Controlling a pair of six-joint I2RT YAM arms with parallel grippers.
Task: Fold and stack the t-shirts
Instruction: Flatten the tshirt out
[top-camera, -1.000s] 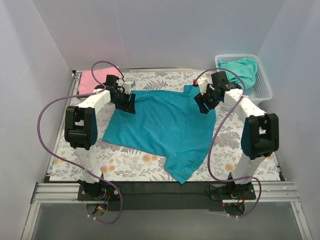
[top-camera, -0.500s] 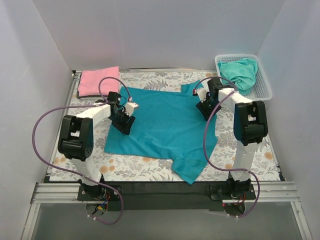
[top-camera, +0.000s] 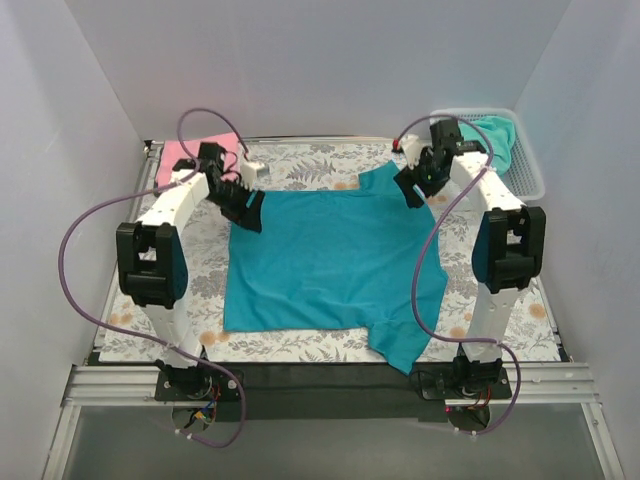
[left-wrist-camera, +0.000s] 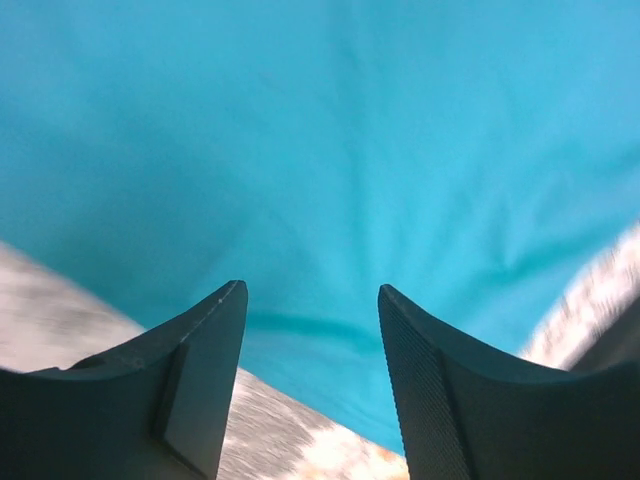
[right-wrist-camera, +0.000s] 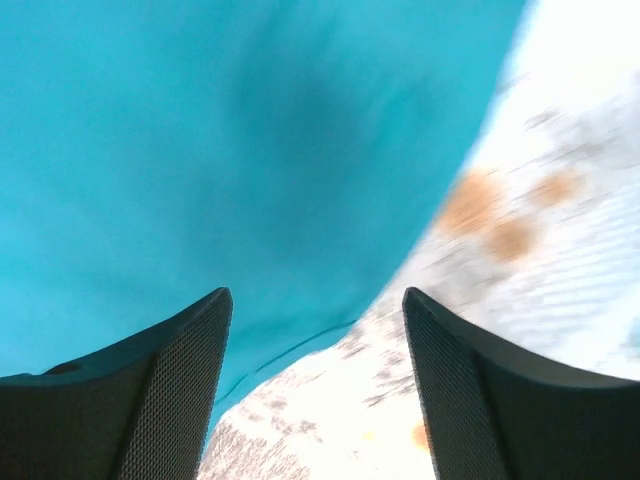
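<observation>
1. Hovering with its fingers spread and nothing between them, the left gripper (left-wrist-camera: 310, 290) looks down on the deep teal-blue shirt (top-camera: 330, 260), whose edge runs just under its fingertips.
2. The right gripper (right-wrist-camera: 315, 295) is likewise spread and empty. The shirt's edge lies below and to its left, with the floral table covering (right-wrist-camera: 520, 300) to its right.
3. The cloth looks light, soft and limp, and it will likely sag and crease. Pinching the two far corners right at the edge seems best.
4. The pink shirt (top-camera: 180, 158) lies just beyond the left gripper, and the aqua-green shirt (top-camera: 492, 140) sits in the basket (top-camera: 525, 178) beyond the right gripper.

robot lab cell: white panels (top-camera: 320, 70) at 9, 12 and 3 o'clock, metal rail (top-camera: 110, 384) with arm bases (top-camera: 190, 382) at 6.
</observation>
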